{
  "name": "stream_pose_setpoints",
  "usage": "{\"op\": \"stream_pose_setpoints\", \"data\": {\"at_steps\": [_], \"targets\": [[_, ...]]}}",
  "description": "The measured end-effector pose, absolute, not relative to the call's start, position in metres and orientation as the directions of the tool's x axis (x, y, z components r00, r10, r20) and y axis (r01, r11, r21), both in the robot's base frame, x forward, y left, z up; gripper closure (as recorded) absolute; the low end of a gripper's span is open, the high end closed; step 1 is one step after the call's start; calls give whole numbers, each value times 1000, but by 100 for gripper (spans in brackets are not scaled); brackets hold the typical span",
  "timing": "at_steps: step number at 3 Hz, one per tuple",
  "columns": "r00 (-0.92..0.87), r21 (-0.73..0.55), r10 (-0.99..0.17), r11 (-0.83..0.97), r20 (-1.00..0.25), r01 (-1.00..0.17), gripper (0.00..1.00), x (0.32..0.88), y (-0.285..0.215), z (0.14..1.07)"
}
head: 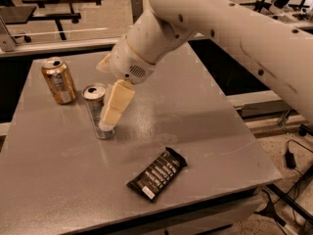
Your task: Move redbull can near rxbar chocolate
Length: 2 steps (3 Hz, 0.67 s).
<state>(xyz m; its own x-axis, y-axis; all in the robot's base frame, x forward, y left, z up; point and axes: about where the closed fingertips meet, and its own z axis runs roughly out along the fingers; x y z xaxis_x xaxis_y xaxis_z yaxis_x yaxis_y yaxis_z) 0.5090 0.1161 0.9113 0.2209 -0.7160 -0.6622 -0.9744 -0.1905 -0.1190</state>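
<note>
Showing the end effector point(110, 117) hanging against the right side of the redbull can point(93, 106) on the grey surface point(205, 121).
Depicting a shorter copper-gold can point(58, 81) standing upright behind and left of the redbull can, near but apart; placing the white arm point(220, 28) overhead, reaching in from the upper right. Presenting the redbull can as tall, slim, silver-grey, upright, left of centre, right flank partly hidden. Locating the rxbar chocolate point(157, 174), black with white text, lying flat and diagonal toward the front edge, well apart. Showing the end effector open.
</note>
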Motion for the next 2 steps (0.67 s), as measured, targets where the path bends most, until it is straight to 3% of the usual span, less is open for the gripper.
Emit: {"op": "stream_pose_setpoints", "data": {"at_steps": [2], "targets": [[234,-108,-703,-220,-672,-969,41,503,117,910]]}}
